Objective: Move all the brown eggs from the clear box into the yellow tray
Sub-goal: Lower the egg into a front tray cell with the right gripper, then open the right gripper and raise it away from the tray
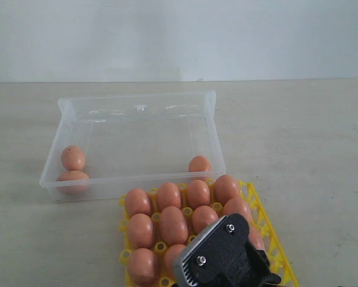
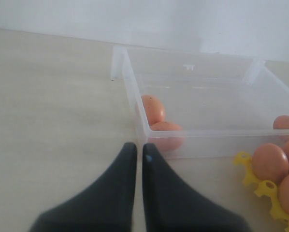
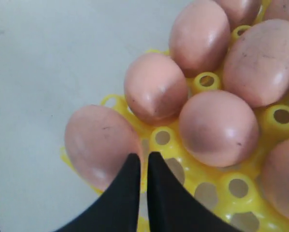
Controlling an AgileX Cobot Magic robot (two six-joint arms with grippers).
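table (image 1: 311,149): yellow tray (image 1: 277,246) edge just beside clear box (image 1: 131,179)

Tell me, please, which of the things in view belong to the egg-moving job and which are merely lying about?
Part of the job:
- clear box
- brown eggs: three in the box, the other two at and; the rest sit in the tray
- yellow tray
- left gripper and right gripper, both shut, holding nothing

Just there:
- table
- wall
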